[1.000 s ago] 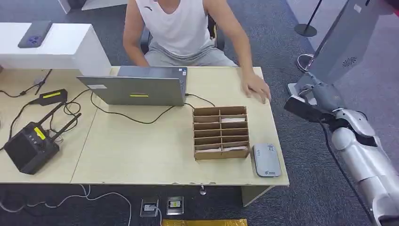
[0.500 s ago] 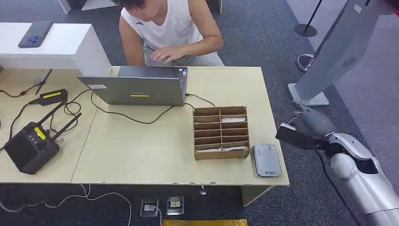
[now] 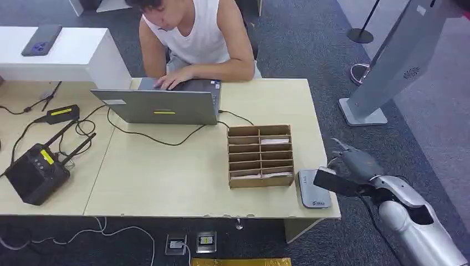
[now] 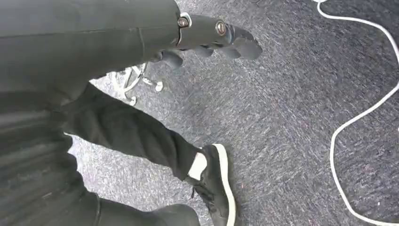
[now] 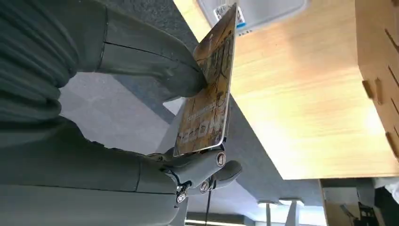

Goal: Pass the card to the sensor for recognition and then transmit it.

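The person behind the desk, who a second ago had a hand out near the far right corner of the desk, has pulled back and now types at the laptop, well away from the card reader. So the handover looks finished, and the reading step is what's on.

The cardboard sorter stands just left of the reader, some of its slots holding white cards.

Over that same second the right hand has swung down and in from beside the grey kiosk to the reader's right edge. The card is pinched between the thick thumb and the darker fingers, held roughly edge-on, its leading end overlapping the reader's right side in the head view. Whether it touches the reader I cannot tell. I'd judge it needs to come a little further over the reader to register.

The left hand hangs low over the carpet, far from the reader, fingers held open and holding nothing.
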{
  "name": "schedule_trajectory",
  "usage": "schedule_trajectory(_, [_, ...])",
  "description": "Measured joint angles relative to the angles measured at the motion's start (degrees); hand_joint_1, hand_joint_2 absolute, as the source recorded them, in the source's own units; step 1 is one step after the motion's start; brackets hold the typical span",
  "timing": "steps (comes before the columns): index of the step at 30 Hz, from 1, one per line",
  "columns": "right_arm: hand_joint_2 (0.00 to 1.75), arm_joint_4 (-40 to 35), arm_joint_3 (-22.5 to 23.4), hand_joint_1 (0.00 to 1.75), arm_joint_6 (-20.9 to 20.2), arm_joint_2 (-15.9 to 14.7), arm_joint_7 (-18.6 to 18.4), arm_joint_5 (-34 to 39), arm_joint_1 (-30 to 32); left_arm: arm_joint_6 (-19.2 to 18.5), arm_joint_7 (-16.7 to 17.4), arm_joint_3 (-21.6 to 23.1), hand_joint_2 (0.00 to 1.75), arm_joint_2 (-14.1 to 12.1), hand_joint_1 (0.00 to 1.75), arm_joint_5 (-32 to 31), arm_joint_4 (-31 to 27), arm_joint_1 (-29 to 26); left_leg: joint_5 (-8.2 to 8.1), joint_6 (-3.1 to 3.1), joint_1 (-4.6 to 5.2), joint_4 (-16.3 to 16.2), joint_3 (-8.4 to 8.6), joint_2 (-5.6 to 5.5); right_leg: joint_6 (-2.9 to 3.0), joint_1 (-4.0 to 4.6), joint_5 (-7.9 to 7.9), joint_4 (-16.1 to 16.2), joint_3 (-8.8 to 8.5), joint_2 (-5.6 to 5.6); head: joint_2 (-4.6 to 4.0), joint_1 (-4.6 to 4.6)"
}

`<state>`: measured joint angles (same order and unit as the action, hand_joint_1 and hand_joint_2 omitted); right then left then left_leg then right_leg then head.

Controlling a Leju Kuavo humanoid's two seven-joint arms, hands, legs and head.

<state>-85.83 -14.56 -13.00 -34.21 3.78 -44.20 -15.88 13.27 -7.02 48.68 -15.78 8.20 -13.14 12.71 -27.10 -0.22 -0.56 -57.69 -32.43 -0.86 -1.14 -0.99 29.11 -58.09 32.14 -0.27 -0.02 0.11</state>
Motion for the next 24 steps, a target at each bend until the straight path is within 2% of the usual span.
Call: schedule_trajectory(24, [1.75,2.1,1.4,1.75,0.6,0.8,1.0,-2.1,3.7,-0.2,0.1,0.0,1.75,0.3,0.00,-1.1,0.0,0.1,0.00,0.00,0.00,0.0,0.01,0.02,0.00,0.00,0.00,0.0,0.01,0.02,0.00,0.02])
